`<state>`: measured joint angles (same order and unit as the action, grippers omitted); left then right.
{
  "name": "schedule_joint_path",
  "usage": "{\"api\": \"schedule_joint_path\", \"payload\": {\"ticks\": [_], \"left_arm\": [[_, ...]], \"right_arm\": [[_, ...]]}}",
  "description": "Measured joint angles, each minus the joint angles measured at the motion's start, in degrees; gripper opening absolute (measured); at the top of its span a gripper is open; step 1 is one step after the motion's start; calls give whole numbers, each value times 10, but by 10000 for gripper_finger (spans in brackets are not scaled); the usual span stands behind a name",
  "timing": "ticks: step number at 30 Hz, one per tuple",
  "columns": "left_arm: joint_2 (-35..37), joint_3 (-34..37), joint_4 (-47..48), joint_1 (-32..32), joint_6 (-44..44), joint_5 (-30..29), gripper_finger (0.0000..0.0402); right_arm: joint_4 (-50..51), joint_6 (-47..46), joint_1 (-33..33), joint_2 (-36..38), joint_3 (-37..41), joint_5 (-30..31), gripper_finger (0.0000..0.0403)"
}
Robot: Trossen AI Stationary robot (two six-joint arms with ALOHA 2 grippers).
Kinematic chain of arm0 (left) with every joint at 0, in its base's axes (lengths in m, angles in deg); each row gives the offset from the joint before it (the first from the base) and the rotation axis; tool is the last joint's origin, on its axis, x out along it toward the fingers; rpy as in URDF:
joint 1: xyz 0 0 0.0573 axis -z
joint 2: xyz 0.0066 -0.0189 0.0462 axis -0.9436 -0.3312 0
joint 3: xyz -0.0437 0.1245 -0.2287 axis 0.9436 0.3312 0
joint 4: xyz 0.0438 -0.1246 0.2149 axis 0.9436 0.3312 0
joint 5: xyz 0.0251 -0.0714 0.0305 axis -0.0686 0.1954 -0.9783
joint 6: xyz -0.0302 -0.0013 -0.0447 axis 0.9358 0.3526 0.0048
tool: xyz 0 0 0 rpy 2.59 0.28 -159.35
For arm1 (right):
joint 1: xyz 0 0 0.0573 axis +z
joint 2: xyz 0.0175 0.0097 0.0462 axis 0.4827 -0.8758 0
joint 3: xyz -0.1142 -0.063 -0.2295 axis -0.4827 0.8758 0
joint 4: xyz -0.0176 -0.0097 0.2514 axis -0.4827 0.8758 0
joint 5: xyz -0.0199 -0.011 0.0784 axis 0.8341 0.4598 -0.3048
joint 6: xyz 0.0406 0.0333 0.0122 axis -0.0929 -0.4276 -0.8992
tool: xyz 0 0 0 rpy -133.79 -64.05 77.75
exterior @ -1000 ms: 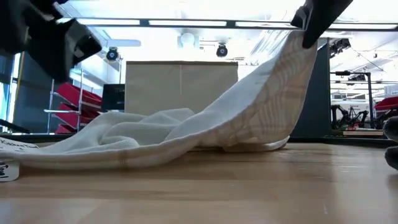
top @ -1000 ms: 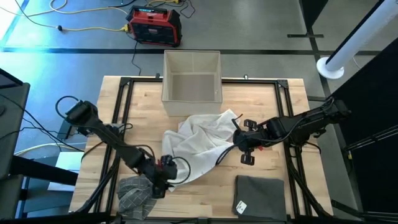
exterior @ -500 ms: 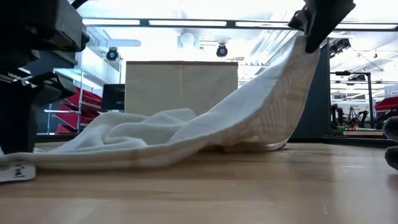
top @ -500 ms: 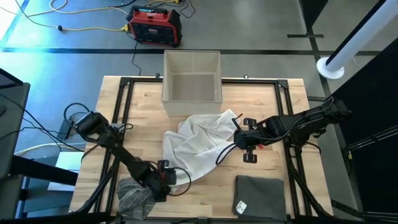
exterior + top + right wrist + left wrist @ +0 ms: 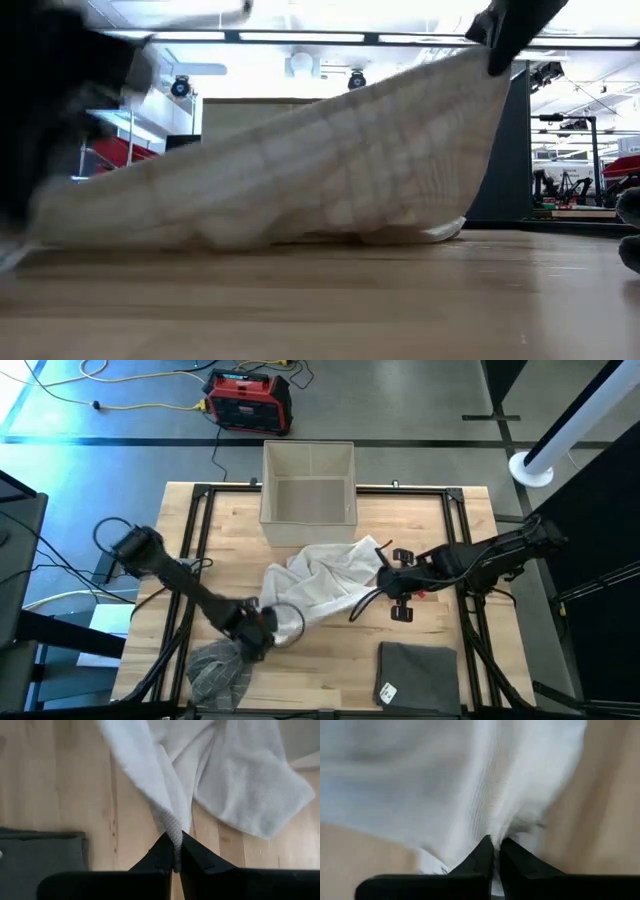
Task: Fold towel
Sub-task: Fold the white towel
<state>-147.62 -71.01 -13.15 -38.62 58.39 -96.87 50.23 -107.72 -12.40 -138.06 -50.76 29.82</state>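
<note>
White terry cloth, the towel (image 5: 320,585), is shown raised off the wooden table (image 5: 450,540) near its middle and stretched between two pinched points, presumably so that its edge is drawn straight for folding. One end is clamped in the left gripper (image 5: 262,628), whose fingers (image 5: 481,857) are closed on the fabric. The opposite end is likewise gripped by the right gripper (image 5: 385,582), held higher.

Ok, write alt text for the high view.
Both grippers hold a white towel stretched above a wooden table: left gripper near the front, right gripper at the towel's other end. A beige bin stands behind; dark cloths lie in front.
</note>
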Motion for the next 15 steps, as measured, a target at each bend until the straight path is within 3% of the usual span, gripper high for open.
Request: {"api": "schedule_joint_path", "payload": {"ticks": [7, 15], "left_arm": [[193, -90, 142, -49, -49, -113, 2], [330, -217, 94, -34, -183, -343, 2]], "right_arm": [[-93, 4, -14, 61, -45, 30, 2], [-249, 103, -14, 68, -138, 45, 2]]}}
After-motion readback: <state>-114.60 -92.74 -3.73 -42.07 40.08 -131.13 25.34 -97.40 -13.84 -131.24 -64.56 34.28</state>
